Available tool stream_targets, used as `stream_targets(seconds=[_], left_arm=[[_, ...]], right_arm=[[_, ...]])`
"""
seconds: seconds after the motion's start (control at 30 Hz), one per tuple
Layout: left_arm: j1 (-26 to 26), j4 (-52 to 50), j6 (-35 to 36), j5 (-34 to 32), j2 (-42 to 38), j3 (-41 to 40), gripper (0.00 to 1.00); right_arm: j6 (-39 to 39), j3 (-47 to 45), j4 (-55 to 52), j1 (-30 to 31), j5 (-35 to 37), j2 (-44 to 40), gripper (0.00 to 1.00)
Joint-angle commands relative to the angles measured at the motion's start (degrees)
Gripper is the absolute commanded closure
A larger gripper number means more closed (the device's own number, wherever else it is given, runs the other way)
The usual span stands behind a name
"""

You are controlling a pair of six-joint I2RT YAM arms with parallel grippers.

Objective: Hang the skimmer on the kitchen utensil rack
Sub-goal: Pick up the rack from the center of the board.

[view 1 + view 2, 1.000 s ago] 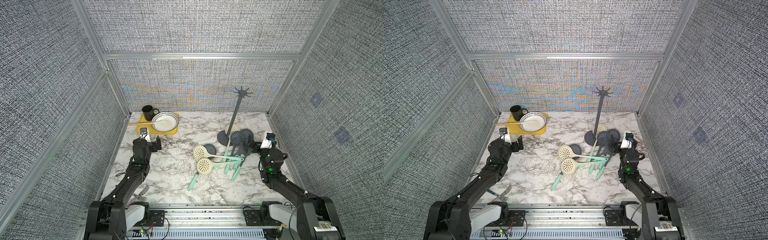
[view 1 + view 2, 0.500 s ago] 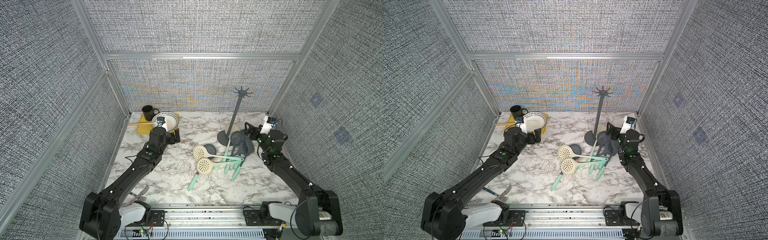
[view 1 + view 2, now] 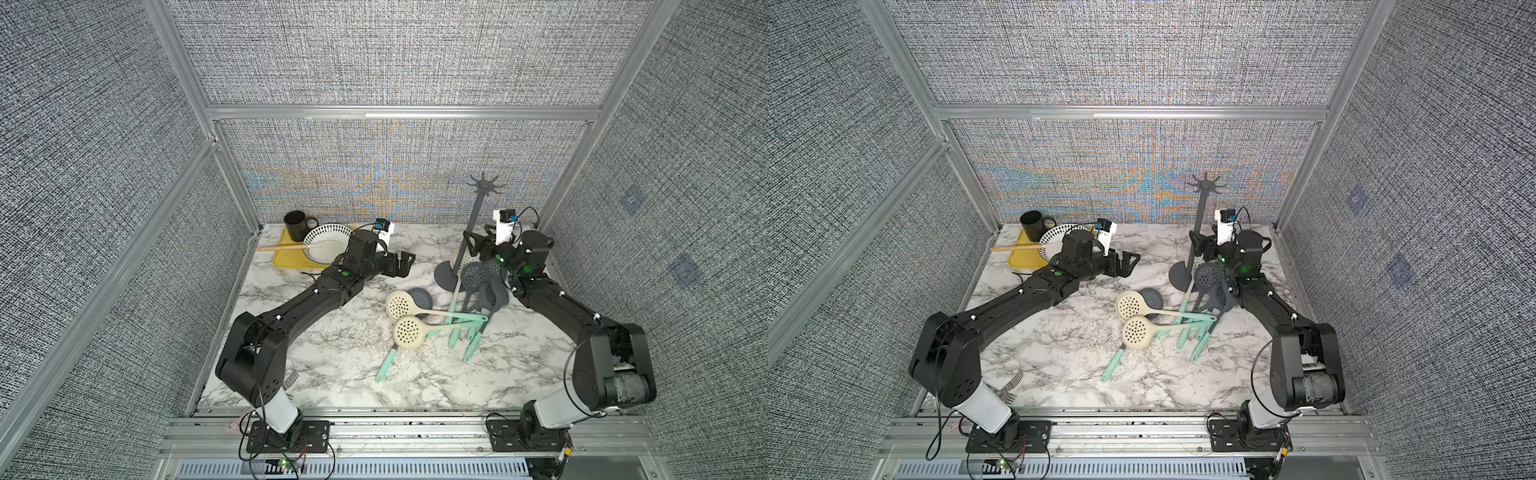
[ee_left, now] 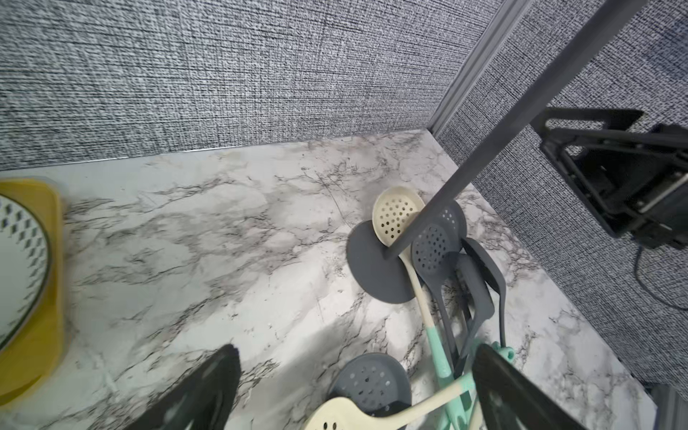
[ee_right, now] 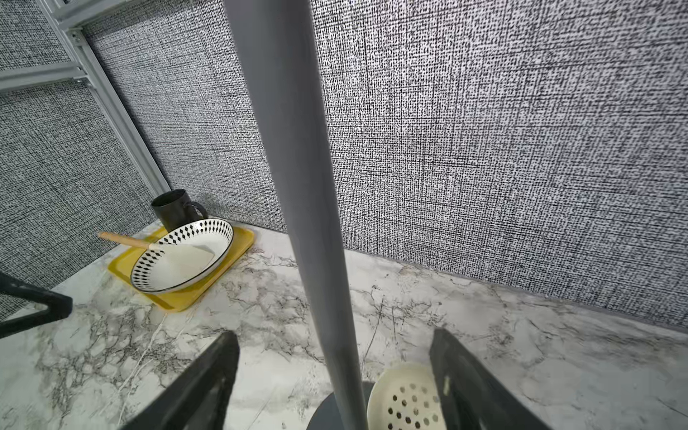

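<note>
the skimmers (image 3: 476,275) lie in a loose heap on the marble table (image 3: 332,365), right of centre and just near of the rack (image 3: 476,210), which stands upright at the far right. one cream head (image 4: 396,217) rests on the rack's round base, and none hangs on the hooks yet. the right gripper (image 3: 476,245) stands open with the rack's pole between its jaws, a gap showing on each side in its wrist view, so it clamps nothing. the left gripper (image 3: 405,266) is spread wide and empty above bare table left of the rack. we judge a skimmer to be light and stiff, with a broad, awkward pierced head and a slim handle that looks rubbery rather than slippery. we would take the nearest cream skimmer (image 3: 409,332) by its mint handle (image 3: 385,365), which runs into the tangle, gripping short of the end so the loop stays free for a hook. the crossed handles may drag along, and the rack looks easy to tip.
</note>
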Motion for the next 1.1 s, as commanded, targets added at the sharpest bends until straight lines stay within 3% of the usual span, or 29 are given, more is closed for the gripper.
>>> stream_targets(seconds=[0.0,0.33,0.7,0.9,1.07], left_arm=[[-0.4,-0.4,0.7,2.8,1.2,1.5,0.01],[-0.8,-0.6,2.8,6.3,3.2,3.0,0.03],[-0.8,-0.5,4.0,8.8,8.3,9.1,0.09],[-0.9,-2.4,5.1,6.4,12.5,15.3,0.11],[-0.8,-2.5,5.0,1.1,14.5,17.8,0.11]], right_arm=[[-1.7,2.2,0.3,0.2,-1.0,2.2,0.21],[-3.0,6.7,-0.5,0.7,-2.8,7.5,0.40],[-3.6,11.0,-0.7,1.3,-2.9,11.1,0.74],[-1.8,17.1,0.1,3.6,0.6,15.5,0.93],[-0.4,23.7,-0.3,6.8,5.5,19.8,1.00]])
